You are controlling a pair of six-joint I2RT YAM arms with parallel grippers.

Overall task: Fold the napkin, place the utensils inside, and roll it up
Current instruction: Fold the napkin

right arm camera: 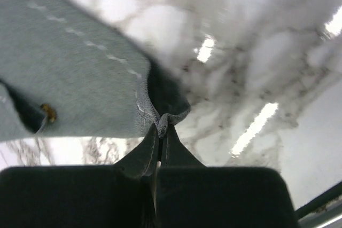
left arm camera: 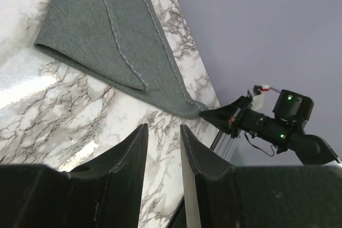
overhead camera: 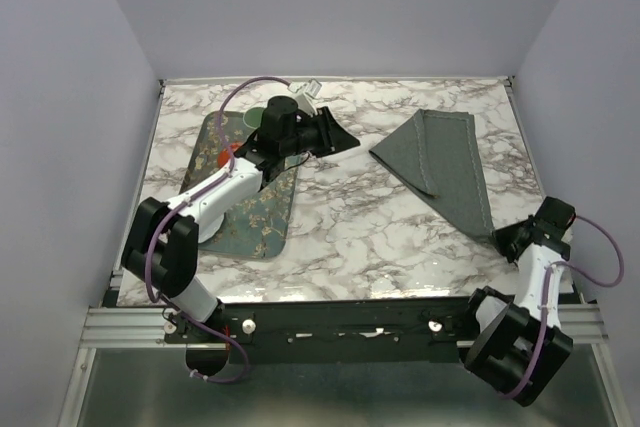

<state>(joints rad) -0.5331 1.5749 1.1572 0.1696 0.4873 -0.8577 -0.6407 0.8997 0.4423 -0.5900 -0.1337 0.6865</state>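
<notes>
With the right gripper (right arm camera: 159, 134) pinched shut on the near corner of the part-folded napkin (overhead camera: 445, 162) at the counter's (overhead camera: 380, 232) right side, the left gripper (left arm camera: 163, 142) hung half open and empty; rolling looked undone, utensils nowhere plainly in sight.

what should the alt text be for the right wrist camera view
The right gripper pinches a corner of the grey napkin between its closed fingertips, seen close up from just behind them. The cloth spreads to the upper left, where a small gold piece peeks from a fold. The blurred marble table, with bright light reflections, fills the rest.
</notes>
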